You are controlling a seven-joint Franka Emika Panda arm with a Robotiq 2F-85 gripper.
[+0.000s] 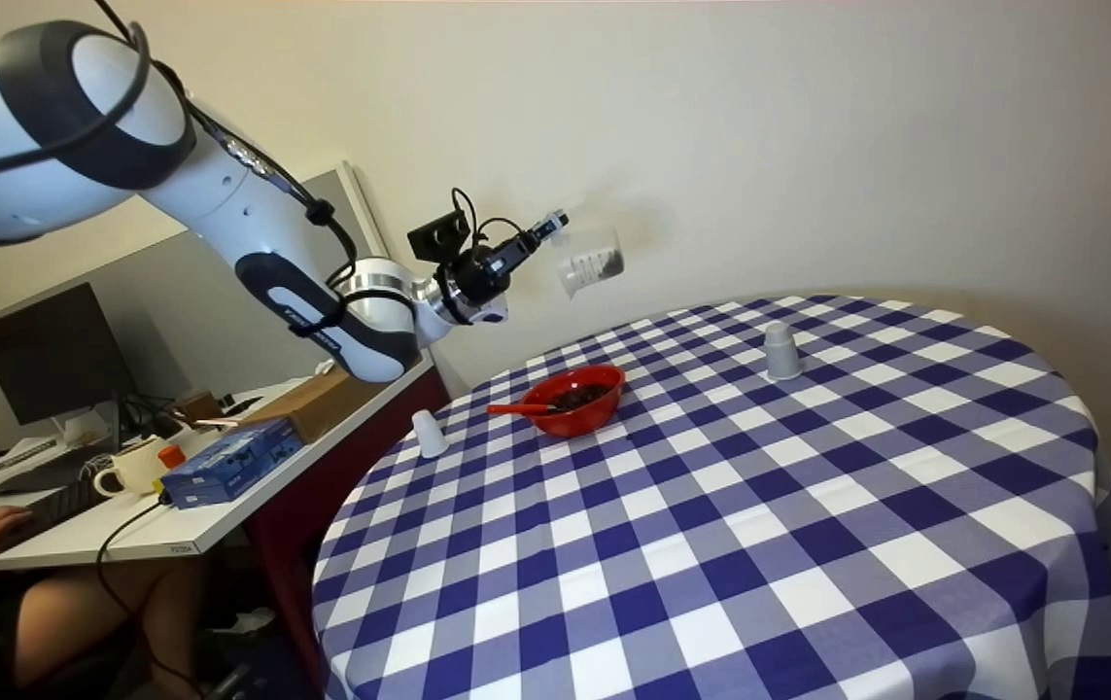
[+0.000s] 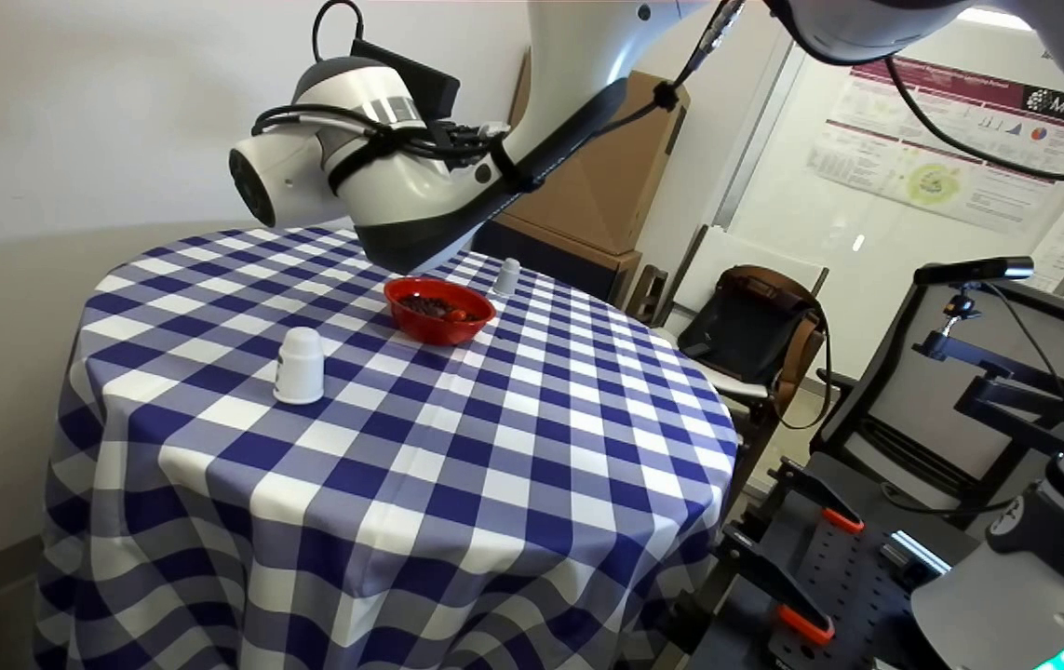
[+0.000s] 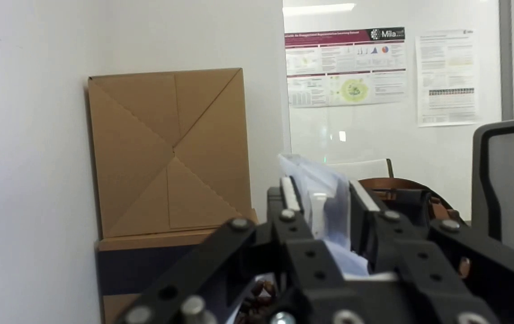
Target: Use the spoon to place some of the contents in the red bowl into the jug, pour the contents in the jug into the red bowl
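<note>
The clear jug (image 1: pixel 594 262) hangs tilted in the air above the far part of the table, with dark contents gathered toward its right end in an exterior view. My gripper (image 1: pixel 558 226) is shut on it; in the wrist view the jug's clear handle (image 3: pixel 335 211) stands between the fingers. Dark red pieces (image 3: pixel 261 299) show below the left finger there. Lower down, the red bowl (image 1: pixel 582 421) sits on the table, partly filled with dark pieces. The red spoon (image 1: pixel 514 409) leans in it, handle over the rim. The wrist hides jug and gripper in an exterior view (image 2: pixel 434 326).
White upturned cup-like things stand on the checkered table (image 1: pixel 711 544): one white cup (image 1: pixel 781 353) beyond the bowl to the right, another white cup (image 1: pixel 429 435) left of it. A wall rises close behind the table. A desk with a blue box (image 1: pixel 234 465) and a seated person adjoins.
</note>
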